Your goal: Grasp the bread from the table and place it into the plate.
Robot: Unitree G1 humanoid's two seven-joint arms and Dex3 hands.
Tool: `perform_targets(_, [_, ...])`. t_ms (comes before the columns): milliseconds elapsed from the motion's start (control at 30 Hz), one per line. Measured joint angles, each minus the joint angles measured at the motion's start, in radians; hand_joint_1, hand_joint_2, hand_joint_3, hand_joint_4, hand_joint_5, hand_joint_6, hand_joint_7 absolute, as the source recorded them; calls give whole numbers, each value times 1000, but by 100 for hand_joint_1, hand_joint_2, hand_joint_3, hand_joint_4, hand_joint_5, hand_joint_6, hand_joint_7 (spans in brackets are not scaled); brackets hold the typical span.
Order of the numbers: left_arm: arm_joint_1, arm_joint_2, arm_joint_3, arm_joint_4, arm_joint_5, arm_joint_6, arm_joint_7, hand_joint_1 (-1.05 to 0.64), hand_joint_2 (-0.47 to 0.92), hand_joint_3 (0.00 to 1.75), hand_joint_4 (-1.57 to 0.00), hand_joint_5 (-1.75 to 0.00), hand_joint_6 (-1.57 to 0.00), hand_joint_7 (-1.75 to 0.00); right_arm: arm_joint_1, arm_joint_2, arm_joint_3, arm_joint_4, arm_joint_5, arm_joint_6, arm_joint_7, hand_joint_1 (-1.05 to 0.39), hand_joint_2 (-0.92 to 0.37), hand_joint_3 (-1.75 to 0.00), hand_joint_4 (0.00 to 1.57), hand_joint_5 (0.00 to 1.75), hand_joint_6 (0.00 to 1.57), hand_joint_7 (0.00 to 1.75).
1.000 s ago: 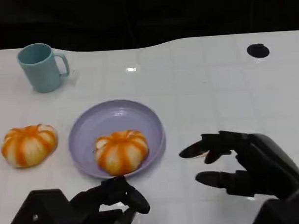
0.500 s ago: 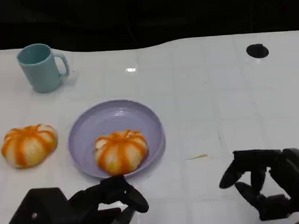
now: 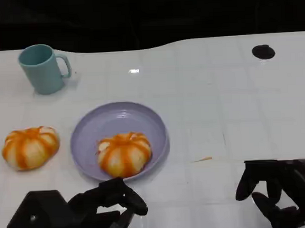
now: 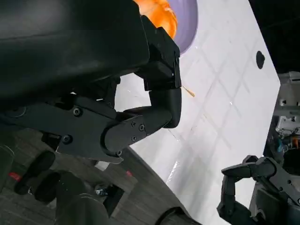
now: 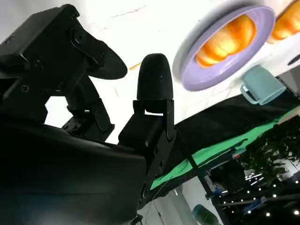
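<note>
Breads: two orange-and-white striped round buns.
Bread in plate: lies in the near half of the plate, a little right of its middle; also seen in the right wrist view.
Bread on table: rests on the white table just left of the plate, apart from its rim.
Plates: one, a lilac plate, near the middle-left of the table; its rim shows in the left wrist view.
Mugs: one, a teal mug, upright at the far left, handle pointing right, well apart from the plate.
Other marks: one black round spot at the far right; one small orange crumb between plate and right hand.
Left hand: at the near left edge, fingers curled loosely inward, gripping nothing; fingertips just near of the plate's near rim, not touching the bread in it.
Right hand: at the near right corner, fingers bent and parted, holding nothing; well apart from the plate, to its right.
Bread relative to hands: the plated bread lies just beyond the left hand's fingertips; the table bread lies far-left of that hand, apart.
</note>
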Motion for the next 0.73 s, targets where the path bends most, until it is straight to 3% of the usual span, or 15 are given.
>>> perform_targets(733, [23, 10, 8, 0, -1, -23, -10, -39, 92, 56, -65, -175, -48, -155, 26, 20, 3, -43, -3, 36, 1, 0, -24, -135, 92, 172, 92, 123])
